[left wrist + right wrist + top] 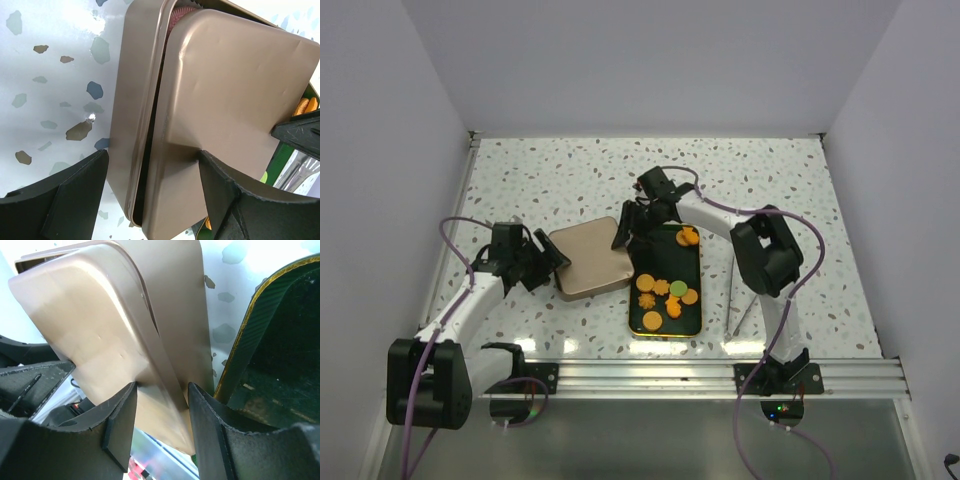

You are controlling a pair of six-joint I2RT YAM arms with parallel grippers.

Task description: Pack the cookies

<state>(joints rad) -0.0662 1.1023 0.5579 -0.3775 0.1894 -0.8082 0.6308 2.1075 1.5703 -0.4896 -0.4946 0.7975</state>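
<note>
Speckled terrazzo worktop (540, 180) carries a matte tan metal tin (135, 100). Its rounded lid (230, 100) sits askew, hiding most of the contents. Beside it lies a dark, gold-edged tray (665, 262). The left hand (152, 160) is open around the tin's edge; the right hand (162, 390) pinches the lid rim. Orange scalloped and round cookies (665, 296) lie on the tray.

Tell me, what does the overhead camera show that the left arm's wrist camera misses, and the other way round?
Only the overhead view shows the whole dark tray with its loose cookies, including a green cookie. Only the left wrist view shows the lid sitting askew on the tin, with a gap along one side and something pink inside. Both show the tan tin, the speckled table and the orange cookies at the tray's far end.
</note>
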